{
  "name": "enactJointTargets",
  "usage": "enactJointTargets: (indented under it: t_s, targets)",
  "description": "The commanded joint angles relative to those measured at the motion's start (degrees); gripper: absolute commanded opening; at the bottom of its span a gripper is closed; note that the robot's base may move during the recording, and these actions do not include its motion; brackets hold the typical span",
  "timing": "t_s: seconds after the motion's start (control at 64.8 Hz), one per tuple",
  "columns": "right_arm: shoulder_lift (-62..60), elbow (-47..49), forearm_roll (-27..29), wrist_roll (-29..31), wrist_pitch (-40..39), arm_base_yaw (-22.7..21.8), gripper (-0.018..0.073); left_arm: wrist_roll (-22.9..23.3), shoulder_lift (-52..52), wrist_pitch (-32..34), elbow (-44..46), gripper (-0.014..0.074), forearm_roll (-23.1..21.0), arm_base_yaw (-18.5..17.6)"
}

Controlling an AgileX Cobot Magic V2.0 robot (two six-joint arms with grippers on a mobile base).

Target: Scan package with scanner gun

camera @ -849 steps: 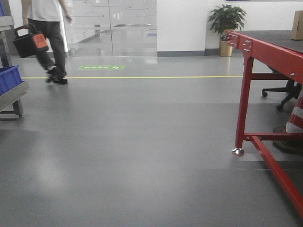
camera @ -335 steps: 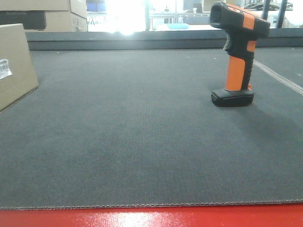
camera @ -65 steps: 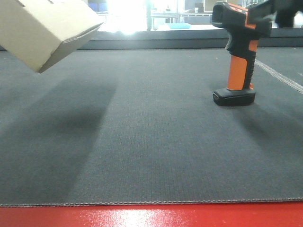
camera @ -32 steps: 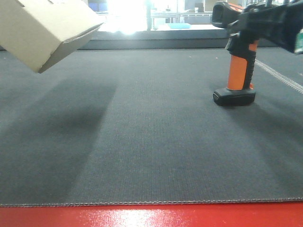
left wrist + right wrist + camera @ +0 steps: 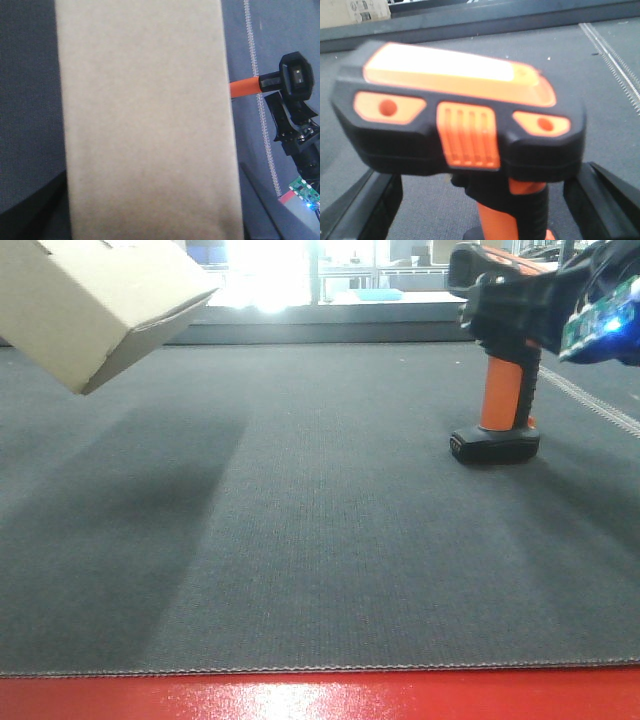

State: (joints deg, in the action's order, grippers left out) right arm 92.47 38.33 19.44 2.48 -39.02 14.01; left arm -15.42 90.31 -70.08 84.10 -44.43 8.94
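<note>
Dark woven counter mat (image 5: 330, 540), red-edged at the front. The package (image 5: 95, 300), plain tan cardboard, hung tilted above the far left corner, clamped in the left gripper (image 5: 150, 210); the left wrist view showed only its blank face. The scanner gun (image 5: 503, 390) stood upright near the far right edge. The right gripper (image 5: 512, 312) spread wide around its black-and-orange head, with gaps visible in the right wrist view. A printed cardboard box (image 5: 354, 11) lay beyond.

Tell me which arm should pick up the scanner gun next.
Right: the right end effector, open, straddles the scanner gun standing upright on the mat. The left end effector holds the package aloft.
</note>
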Motion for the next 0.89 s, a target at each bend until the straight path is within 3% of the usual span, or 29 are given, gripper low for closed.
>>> enactJointTargets:
  t_s: [0.0, 0.386, 0.478, 0.879]
  targets:
    - [0.8, 0.4, 0.4, 0.0, -2.6, -0.3, 0.0561, -0.4, -0.9, 0.1, 0.0, -0.0111, -1.4, 0.0]
    - [3.0, 0.5, 1.0, 0.0, -7.6, -0.3, 0.0561, -0.4, -0.9, 0.1, 0.0, -0.0111, -1.1, 0.0]
    - [3.4, 1.1, 3.1, 0.0, -7.7, -0.3, 0.0561, -0.4, -0.9, 0.1, 0.0, -0.0111, -1.0, 0.0]
    - [6.7, 5.6, 3.1, 0.0, -6.9, -0.4, 0.0561, -0.4, -0.9, 0.1, 0.0, -0.0111, 0.7, 0.0]
